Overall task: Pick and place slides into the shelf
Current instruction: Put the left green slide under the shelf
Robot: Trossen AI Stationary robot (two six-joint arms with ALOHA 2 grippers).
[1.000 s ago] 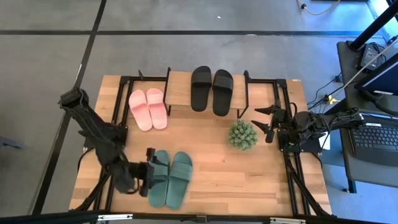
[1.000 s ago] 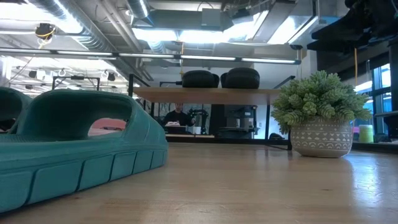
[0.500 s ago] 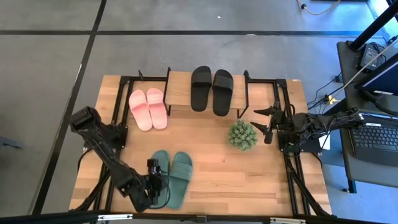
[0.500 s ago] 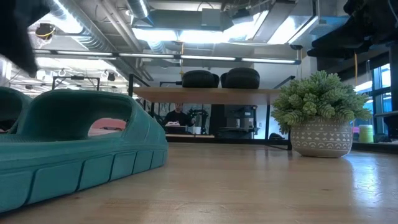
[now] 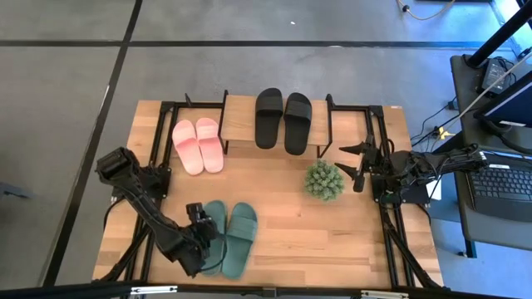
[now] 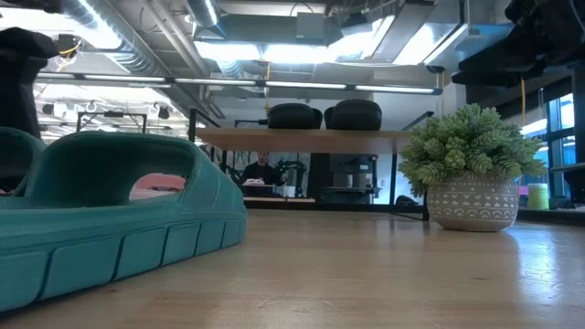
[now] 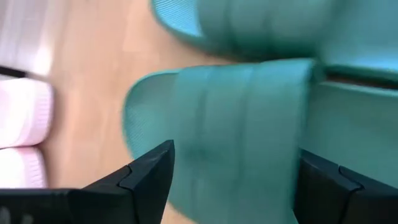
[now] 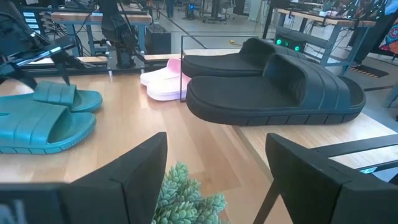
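Two dark green slides (image 5: 226,238) lie side by side on the table near its front edge. My left gripper (image 5: 201,221) stands open, tipped down over the left green slide (image 7: 249,137), with a finger on either side of its strap; I see no touch. The black slides (image 5: 283,120) rest on the shelf (image 5: 241,124) at the back. On the table left of the shelf lie the pink slides (image 5: 198,145). My right gripper (image 5: 357,166) waits open near the table's right edge, nothing between its fingers (image 8: 140,174).
A small potted plant (image 5: 323,180) stands right of centre, close to my right gripper. Black metal frames (image 5: 166,133) run along both sides of the table. Bare wood lies between the green slides and the plant (image 6: 471,174).
My left arm has swung toward the table's near edge and sunk. Its gripper, which pointed level at the left green slide's outer side, has tipped steeply down and now stands over that slide's strap. The slides have not moved.
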